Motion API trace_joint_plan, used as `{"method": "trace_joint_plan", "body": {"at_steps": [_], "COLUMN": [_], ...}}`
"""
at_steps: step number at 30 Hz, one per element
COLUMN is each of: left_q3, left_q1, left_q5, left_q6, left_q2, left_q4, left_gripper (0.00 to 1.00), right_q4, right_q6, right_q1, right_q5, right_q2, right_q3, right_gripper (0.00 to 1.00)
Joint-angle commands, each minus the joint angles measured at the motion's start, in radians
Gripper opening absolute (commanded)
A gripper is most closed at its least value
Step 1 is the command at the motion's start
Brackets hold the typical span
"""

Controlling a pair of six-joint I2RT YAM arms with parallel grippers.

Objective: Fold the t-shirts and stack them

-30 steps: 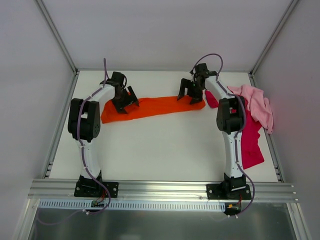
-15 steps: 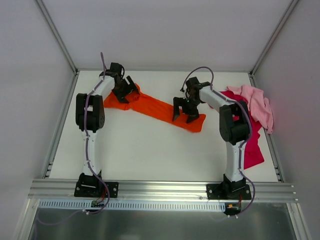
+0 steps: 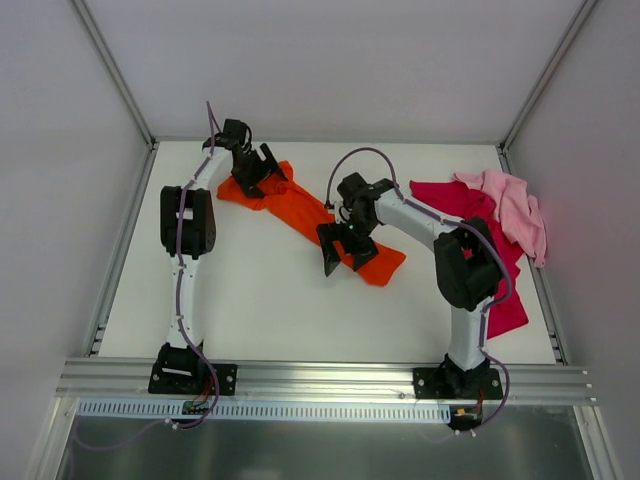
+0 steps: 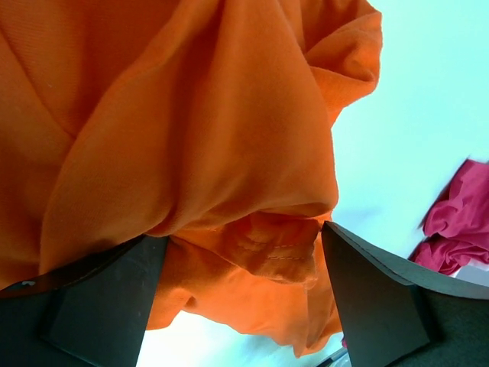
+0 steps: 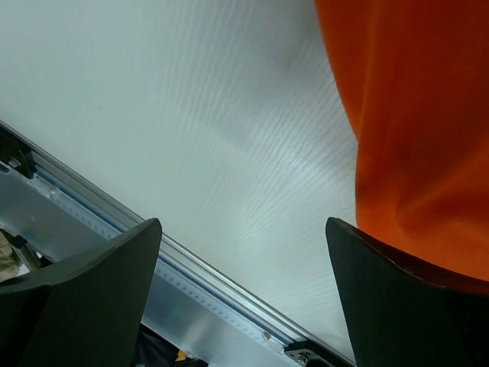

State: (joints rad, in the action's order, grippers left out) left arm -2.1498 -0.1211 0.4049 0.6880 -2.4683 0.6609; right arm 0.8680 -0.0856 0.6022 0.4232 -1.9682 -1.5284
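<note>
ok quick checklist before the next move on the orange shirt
1. left fingers around orange t-shirt: ok, open with bunched cloth between them.
2. right fingers around cloth: not ok, open, only table between them, shirt edge beside one finger.
3. orange t-shirt flat: not ok, bunched, lying diagonally.
4. magenta t-shirt and pink t-shirt out of the way: ok, at the right side.
5. any shirt folded: not ok, none.

White table (image 3: 270, 300), matte. Along its near edge, a silver aluminium rail (image 3: 330, 375); on the rail's side away from the table, a slotted strip (image 3: 320, 409). Pale walls (image 3: 330, 60) rising from the table's other three sides.
</note>
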Motion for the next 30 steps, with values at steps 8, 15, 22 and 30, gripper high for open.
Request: {"method": "trace_joint_plan", "body": {"at_steps": [8,15,22,30], "left_q3": [0.091,0.168,0.403,0.599], "left_q1": [-0.015,-0.008,-0.003,-0.025], "left_q5": [-0.044,-0.127,-0.077,-0.123], "left_q6": [-0.087,-0.116,-0.052,-0.021], "left_q2": [0.247,0.379,0.488,0.528], "left_q4": [-0.047,-0.021,-0.067,-0.084], "left_gripper": [0.92,0.94,0.93,0.87], "right_q4": [-0.069,0.043,0.137,0.095], "right_q6": [-0.016,0.001,0.118,0.161], "right_q1": [0.025,-0.018,-0.160,-0.254], "right_q5": [-0.173,-0.417,-0.553,-0.544], "right_q2": [0.043,-0.104,-0.300,-0.302], "right_q3": [-0.062,-0.401,-0.616,-0.518], "right_gripper": [0.95,0.95,0.95,0.95]}}
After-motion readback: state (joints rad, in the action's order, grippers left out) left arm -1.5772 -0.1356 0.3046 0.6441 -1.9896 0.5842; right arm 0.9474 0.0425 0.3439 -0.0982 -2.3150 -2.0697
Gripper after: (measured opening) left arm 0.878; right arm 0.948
